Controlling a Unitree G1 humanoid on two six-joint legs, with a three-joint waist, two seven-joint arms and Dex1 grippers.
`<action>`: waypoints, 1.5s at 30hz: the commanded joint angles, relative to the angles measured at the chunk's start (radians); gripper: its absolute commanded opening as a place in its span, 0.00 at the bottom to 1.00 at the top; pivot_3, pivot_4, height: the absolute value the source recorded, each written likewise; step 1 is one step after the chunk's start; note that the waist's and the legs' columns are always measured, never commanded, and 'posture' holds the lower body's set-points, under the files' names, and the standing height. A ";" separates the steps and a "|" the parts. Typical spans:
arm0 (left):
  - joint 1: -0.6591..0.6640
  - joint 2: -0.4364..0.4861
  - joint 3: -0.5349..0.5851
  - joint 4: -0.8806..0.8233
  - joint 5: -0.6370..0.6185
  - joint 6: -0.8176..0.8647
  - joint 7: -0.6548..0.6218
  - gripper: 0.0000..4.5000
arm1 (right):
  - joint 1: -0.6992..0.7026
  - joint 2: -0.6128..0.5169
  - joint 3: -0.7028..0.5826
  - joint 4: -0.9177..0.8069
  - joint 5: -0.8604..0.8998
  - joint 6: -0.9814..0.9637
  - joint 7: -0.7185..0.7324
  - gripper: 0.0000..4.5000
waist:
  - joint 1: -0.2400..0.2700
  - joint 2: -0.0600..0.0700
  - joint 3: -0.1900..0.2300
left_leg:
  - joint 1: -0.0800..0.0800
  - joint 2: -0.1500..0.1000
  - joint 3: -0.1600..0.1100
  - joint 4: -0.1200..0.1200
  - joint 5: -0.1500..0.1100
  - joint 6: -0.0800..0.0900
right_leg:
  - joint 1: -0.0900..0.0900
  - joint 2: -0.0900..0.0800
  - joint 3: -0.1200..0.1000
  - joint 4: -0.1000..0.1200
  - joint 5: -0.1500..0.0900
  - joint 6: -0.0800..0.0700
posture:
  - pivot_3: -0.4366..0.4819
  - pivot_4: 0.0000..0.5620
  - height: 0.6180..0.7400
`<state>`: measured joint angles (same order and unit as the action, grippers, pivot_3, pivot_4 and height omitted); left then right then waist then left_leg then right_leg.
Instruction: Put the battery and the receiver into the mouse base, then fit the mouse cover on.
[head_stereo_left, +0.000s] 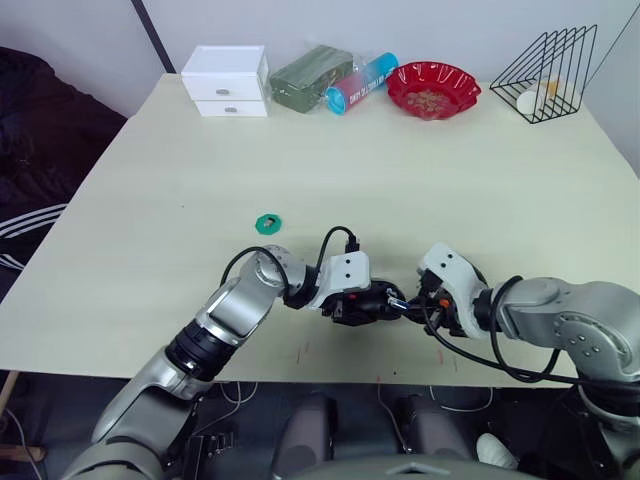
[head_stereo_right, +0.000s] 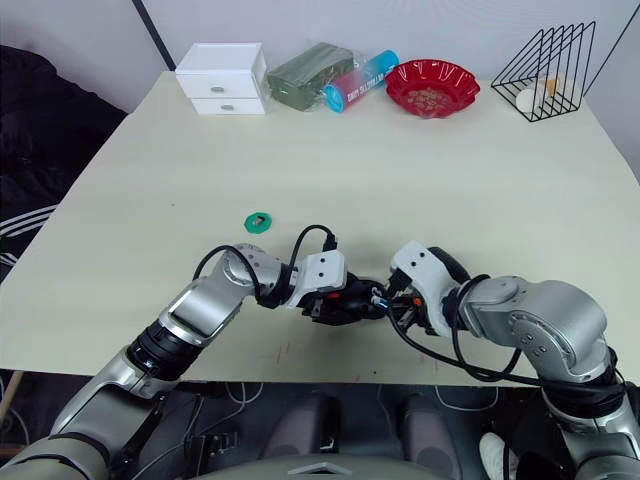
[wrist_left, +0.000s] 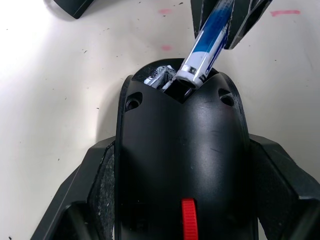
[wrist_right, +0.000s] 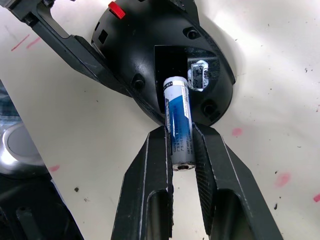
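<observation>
While left pincer (wrist_left: 180, 200) clamps mouse base (wrist_left: 182, 150) | right pincer (wrist_right: 181, 145) holds battery (wrist_right: 179, 125) at compartment edge

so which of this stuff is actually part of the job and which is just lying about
Job: mouse base held in left hand; battery held in right hand, tip at the base's slot.

Lying about: green ring, white drawer box, red bowl, wire rack.
</observation>
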<state>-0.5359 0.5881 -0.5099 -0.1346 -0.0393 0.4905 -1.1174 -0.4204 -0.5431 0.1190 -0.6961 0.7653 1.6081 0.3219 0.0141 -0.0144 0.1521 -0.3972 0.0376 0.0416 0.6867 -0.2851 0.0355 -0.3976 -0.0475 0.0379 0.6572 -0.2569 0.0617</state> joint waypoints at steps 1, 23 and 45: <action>0.015 0.000 -0.021 0.014 0.040 0.021 0.023 0.65 | -0.001 0.033 -0.002 0.004 0.019 0.006 -0.038 0.02 | 0.000 0.000 0.000 | 0.000 0.000 0.000 0.000 0.000 0.000 | 0.000 0.000 0.000 0.000 0.000 0.000 | 0.48 0.27 1.00; 0.035 -0.004 -0.013 -0.003 0.038 0.042 0.025 0.65 | 0.003 0.104 -0.001 0.041 0.145 0.006 -0.208 0.82 | -0.026 -0.005 -0.004 | 0.002 0.001 -0.001 0.000 0.000 0.000 | 0.001 0.000 0.000 0.000 0.000 -0.001 | 0.48 0.27 1.00; 0.025 -0.008 -0.011 0.009 0.042 0.039 0.016 0.65 | 0.164 -0.225 -0.070 -0.056 0.027 -0.477 0.182 0.75 | -0.009 -0.004 -0.003 | -0.002 0.000 -0.003 -0.001 0.000 0.000 | 0.000 -0.002 -0.003 -0.004 0.000 0.000 | 0.48 0.27 1.00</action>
<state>-0.5209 0.5780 -0.4941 -0.1502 -0.0265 0.5146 -1.1122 -0.2707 -0.7462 0.0615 -0.7305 0.8345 1.2276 0.4592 0.0051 -0.0184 0.1493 -0.3994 0.0374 0.0381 0.6856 -0.2852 0.0357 -0.3973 -0.0491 0.0346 0.6534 -0.2573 0.0620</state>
